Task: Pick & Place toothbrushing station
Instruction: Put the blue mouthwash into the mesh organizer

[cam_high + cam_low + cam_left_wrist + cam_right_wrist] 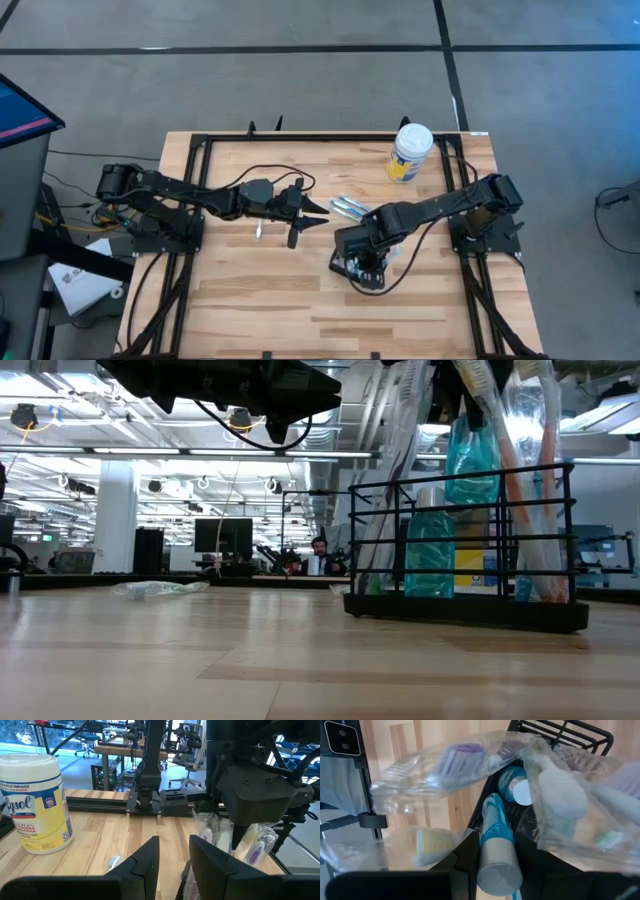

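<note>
Toothbrushing station (465, 550), a black wire rack holding a teal bottle (430, 550) and bagged toothbrushes (520, 480), stands on the bench (250, 290). Right gripper (362, 262) sits directly over the station, fingers clamped on a teal tube (497, 847) held above it. Left gripper (310, 215) hovers beside the station, fingers a little apart, holding nothing. White-lidded wipes tub (411, 152) well beyond the station

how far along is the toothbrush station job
Done: the black wire station rack already holds wrapped toothbrushes and a teal bottle. In hand: the right gripper grips a teal tube above it. Left: a wrapped item lies on the wooden table; the left gripper is open.
</note>
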{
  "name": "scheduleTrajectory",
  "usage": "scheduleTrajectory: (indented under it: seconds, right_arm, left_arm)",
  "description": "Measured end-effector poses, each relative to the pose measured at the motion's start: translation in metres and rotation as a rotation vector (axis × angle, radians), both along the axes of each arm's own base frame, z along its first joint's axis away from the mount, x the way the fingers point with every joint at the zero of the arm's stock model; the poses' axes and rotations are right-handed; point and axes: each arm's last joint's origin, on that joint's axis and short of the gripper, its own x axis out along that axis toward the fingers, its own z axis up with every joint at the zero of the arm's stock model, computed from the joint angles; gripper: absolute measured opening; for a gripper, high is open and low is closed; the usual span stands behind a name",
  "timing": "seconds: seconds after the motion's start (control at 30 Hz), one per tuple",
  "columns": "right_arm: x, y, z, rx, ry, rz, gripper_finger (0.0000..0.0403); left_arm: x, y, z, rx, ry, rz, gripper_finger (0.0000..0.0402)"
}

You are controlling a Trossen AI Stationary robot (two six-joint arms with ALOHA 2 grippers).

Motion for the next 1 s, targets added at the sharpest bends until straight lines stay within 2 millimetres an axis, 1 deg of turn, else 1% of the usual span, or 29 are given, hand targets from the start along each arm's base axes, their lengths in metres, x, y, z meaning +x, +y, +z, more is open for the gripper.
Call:
scheduleTrajectory:
  seconds: [0.43,0.5,0.63,0.77,1.0]
  right_arm:
    - [0.002,0.0,0.0,0.003,-0.017,0.006,0.0083]
    - [0.002,0.0,-0.005,0.004,-0.023,0.005,0.0083]
    - [-0.001,-0.003,-0.022,-0.01,0.014,-0.004,0.0083]
    - [0.002,-0.003,-0.029,0.002,-0.02,-0.005,0.0083]
    - [0.0,-0.005,-0.039,0.0,0.004,-0.018,0.0083]
  left_arm:
    - [0.0,0.0,0.0,0.0,0.0,0.0,0.01]
    - [0.0,0.0,0.0,0.0,0.0,0.0,0.01]
    - [0.0,0.0,0.0,0.0,0.0,0.0,0.01]
    - [0.0,0.0,0.0,0.0,0.0,0.0,0.01]
    - [0.0,0.0,0.0,0.0,0.0,0.0,0.01]
